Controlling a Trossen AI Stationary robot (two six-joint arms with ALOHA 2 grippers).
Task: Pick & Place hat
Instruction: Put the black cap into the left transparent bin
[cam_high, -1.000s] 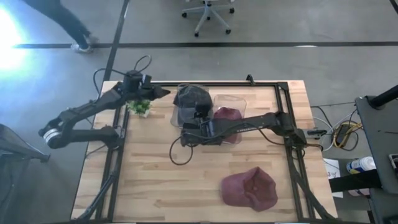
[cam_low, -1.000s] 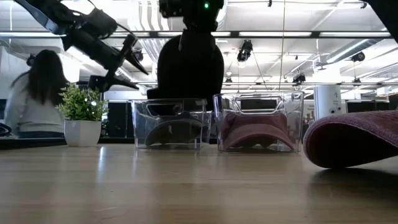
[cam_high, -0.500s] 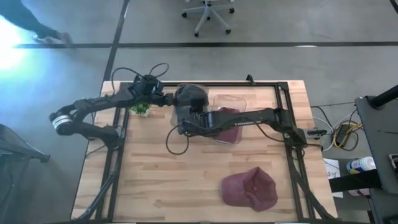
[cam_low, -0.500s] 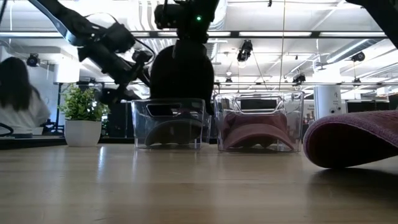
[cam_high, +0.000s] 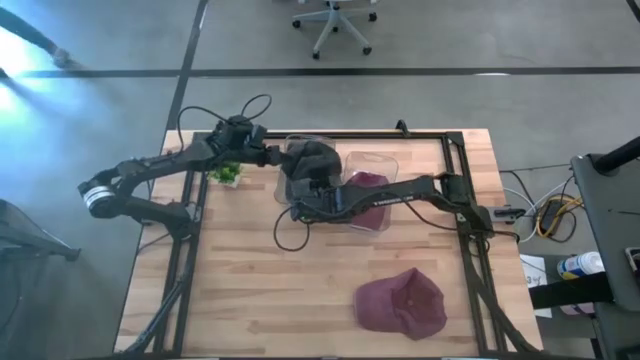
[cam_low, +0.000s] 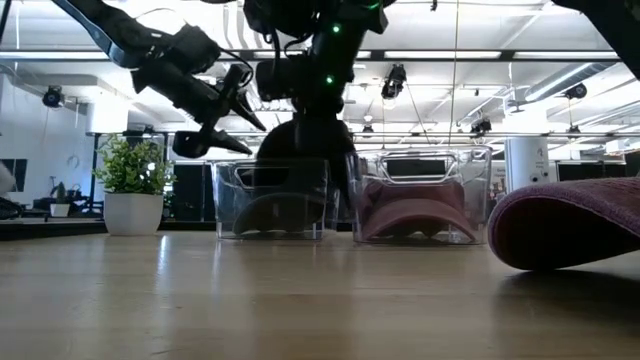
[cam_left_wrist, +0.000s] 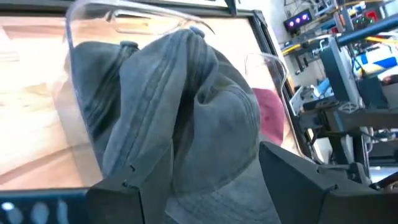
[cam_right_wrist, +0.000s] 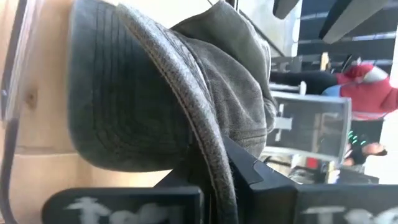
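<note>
Grey hat (cam_high: 309, 162) over clear bin's rim (cam_high: 283, 195), right tool (cam_high: 305, 192) clamped.

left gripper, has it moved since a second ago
Yes. In the high view the left gripper has swung from above the potted plant toward the clear bin, reaching the grey hat held by the right gripper.

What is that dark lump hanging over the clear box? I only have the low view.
Observer: A grey cap. The right gripper is shut on its brim.
Operator: And the other claw beside it?
Observer: That is the left gripper, open at the left clear bin's edge, its fingers either side of the cap without clamping it.
Operator: Is the second box empty?
Observer: No, the right clear bin holds a maroon cap; another maroon hat lies on the table.
</note>
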